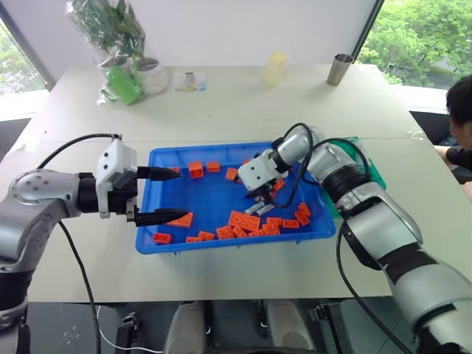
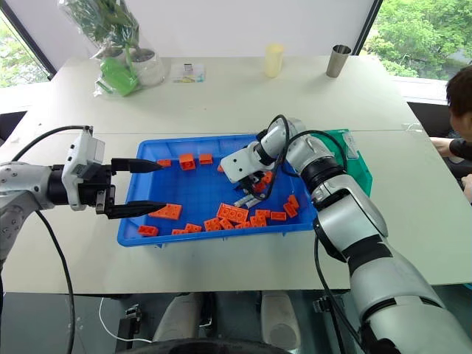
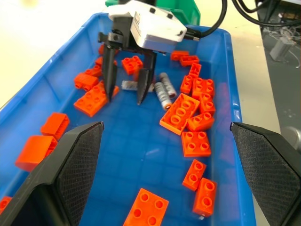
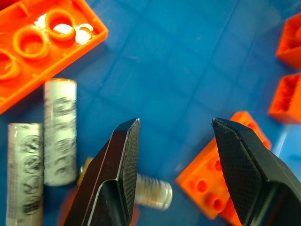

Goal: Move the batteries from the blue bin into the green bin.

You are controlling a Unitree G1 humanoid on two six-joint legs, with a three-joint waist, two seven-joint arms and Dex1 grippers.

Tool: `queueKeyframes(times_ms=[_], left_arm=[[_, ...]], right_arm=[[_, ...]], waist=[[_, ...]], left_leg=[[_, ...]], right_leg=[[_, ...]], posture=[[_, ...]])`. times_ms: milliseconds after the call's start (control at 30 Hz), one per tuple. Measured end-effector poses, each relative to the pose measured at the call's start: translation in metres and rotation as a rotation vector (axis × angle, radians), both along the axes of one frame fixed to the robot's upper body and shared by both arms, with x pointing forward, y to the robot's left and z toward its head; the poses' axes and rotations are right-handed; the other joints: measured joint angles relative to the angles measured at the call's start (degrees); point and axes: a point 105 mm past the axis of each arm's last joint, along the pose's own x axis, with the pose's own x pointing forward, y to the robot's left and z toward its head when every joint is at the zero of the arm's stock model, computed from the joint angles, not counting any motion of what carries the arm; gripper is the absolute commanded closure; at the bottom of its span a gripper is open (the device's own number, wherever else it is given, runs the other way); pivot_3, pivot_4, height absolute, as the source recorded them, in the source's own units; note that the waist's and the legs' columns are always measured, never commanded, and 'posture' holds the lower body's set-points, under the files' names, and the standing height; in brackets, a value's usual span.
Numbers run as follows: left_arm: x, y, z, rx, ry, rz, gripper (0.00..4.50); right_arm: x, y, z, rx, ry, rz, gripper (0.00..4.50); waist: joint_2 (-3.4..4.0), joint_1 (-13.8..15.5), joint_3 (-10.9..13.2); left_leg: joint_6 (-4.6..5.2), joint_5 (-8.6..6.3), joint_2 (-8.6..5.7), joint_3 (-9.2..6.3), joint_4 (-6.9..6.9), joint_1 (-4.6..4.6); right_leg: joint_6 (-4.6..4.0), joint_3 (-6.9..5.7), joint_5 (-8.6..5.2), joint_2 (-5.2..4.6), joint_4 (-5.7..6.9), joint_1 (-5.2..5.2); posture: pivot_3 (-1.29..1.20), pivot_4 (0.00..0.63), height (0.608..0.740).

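On the near table, we are holding our left gripper (image 1: 158, 195) level over the left end of the blue bin (image 1: 171, 243), its two black fingers spread wide apart and gripping nothing. Orange bricks (image 1: 243, 220) are lying scattered over the bin floor, most of them gathering toward its right half, with a few along the near wall and several by the far wall.

Further in, we are pointing our right gripper (image 3: 125, 95) steeply down into the right half of the same bin. Its fingers are standing partly open with bare blue floor showing between them, and they are closing on nothing. The batteries (image 3: 161, 91) are lying on the bin floor just beside those fingertips: two side by side (image 4: 42, 153) next to a large orange brick (image 4: 33, 44), and a third (image 4: 153, 192) partly hidden behind one finger, so we cannot tell whether it is touching the finger.

Beyond the right arm, the green bin (image 2: 359, 166) is sitting against the right end of the blue bin; whether anything is lying inside it we cannot tell.

Farther back, a bagged plant (image 1: 118, 44), a yellow cup (image 1: 276, 68) and a metal cup (image 1: 340, 69) are standing on the far table, and a person (image 1: 461, 122) is sitting at the right edge.
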Motion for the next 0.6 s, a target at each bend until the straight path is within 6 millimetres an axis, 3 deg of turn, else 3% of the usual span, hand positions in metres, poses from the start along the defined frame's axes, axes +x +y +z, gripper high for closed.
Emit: queueKeyframes(times_ms=[267,467,600], left_arm=[[-0.001,0.002,0.001,-0.009,-0.006,0.012,0.0],[-0.001,0.001,0.002,-0.008,-0.01,0.015,0.0],[-0.001,0.001,0.003,-0.008,-0.017,0.013,0.0]], right_arm=[[0.007,0.003,0.04,0.036,-0.033,0.003,2.0],[0.009,-0.035,0.024,-0.184,-0.168,0.099,2.0],[0.007,-0.041,0.013,-0.272,-0.236,0.185,2.0]], waist=[[0.03,0.2,0.0],[0.02,0.1,0.0],[0.05,-0.4,0.0]], left_leg=[[0.0,0.0,-0.01,-0.03,0.0,0.0],[0.0,0.0,-0.05,0.0,0.0,0.0],[0.0,0.0,-0.01,0.01,-0.02,0.01]], right_leg=[[-0.01,-0.01,-0.01,-0.03,-0.01,0.02],[-0.11,0.0,-0.07,-0.1,-0.03,0.02],[-0.06,0.0,-0.04,0.0,0.03,-0.04]], posture=[[0.0,0.15,0.736],[0.0,0.15,0.736],[0.0,0.15,0.736]])
